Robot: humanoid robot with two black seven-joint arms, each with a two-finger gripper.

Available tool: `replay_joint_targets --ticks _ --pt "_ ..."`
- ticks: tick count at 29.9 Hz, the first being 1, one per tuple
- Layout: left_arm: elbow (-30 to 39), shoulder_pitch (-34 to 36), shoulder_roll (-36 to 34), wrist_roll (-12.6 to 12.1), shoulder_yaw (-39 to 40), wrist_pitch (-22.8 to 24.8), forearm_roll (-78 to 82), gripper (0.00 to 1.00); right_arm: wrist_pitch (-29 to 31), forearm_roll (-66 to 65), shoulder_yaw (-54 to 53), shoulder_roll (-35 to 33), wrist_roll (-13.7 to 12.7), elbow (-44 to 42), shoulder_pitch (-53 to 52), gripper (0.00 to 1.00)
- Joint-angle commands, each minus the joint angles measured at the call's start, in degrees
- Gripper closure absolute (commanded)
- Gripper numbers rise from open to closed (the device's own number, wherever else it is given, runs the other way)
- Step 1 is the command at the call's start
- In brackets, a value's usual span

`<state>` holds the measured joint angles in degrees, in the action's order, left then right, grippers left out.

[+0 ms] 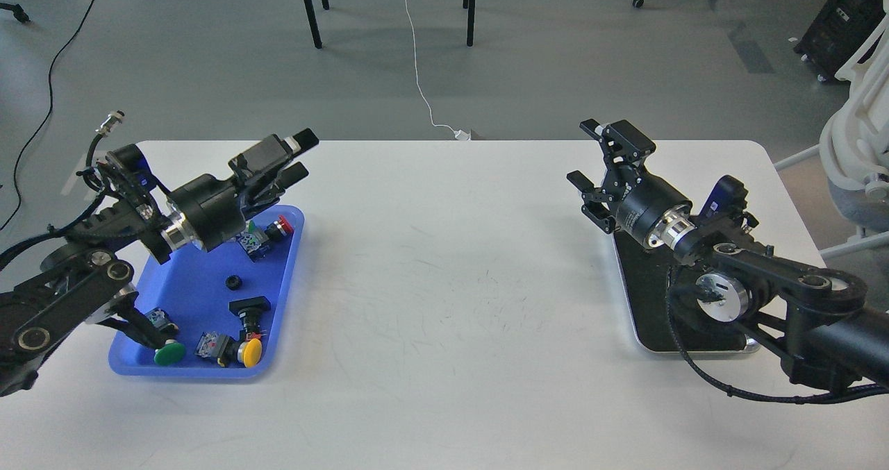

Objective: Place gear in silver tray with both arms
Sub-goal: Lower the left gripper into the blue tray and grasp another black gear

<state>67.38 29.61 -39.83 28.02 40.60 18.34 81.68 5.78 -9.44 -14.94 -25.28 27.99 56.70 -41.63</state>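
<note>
Two black arms [83, 282] with silver joint rings, trailing black cables.

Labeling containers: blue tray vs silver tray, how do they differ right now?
The blue tray is blue plastic at table left; the silver tray has a black floor and silver rim, at right. The blue tray holds buttons and small parts; the silver tray's visible floor is bare, partly hidden by the arm. Both are shallow rectangles.

One blue tray [281, 296], one silver tray [642, 296], one gear [233, 283], five push buttons, one table [451, 282]
</note>
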Motion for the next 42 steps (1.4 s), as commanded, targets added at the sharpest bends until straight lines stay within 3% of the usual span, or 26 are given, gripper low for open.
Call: replay_joint_targets --ticks 1,4,8,12,22,27,34,42 --pt "1.18 1.32 -6.21 -0.02 -1.31 -0.32 25.76 0.02 0.11 0.12 -1.06 -0.3 0.01 0.34 1.82 0.07" --pt "0.74 3.25 -9.82 -0.02 -3.85 -0.23 36.68 0.02 0.11 0.12 -1.14 -0.39 0.01 0.43 1.82 0.07" --pt "0.12 5.01 -10.97 -0.02 -10.09 1.34 38.91 0.05 0.11 0.03 -1.14 -0.21 0.01 0.35 1.73 0.07" --pt "-2.16 9.05 -9.22 -0.02 -13.79 9.66 36.46 0.06 0.11 -0.14 -1.06 -0.03 0.01 0.26 1.56 0.07" --pt "-4.44 9.76 -5.44 -0.02 -14.32 9.66 30.73 0.06 0.11 -0.14 -1.06 -1.09 0.01 0.52 1.29 0.07" --pt "-6.29 10.03 -4.21 -0.02 -18.36 9.66 31.09 0.06 0.11 -0.32 -1.06 -1.09 0.01 0.52 1.29 0.07" --pt "-9.71 11.69 -1.48 -0.02 -18.63 9.66 34.86 0.15 0.2 -0.49 -0.97 -1.53 0.01 0.52 1.29 0.06" --pt "-13.14 13.28 -0.6 -0.02 -18.63 9.66 34.95 0.15 0.2 -0.49 -1.06 -2.32 0.01 0.7 1.29 0.06"
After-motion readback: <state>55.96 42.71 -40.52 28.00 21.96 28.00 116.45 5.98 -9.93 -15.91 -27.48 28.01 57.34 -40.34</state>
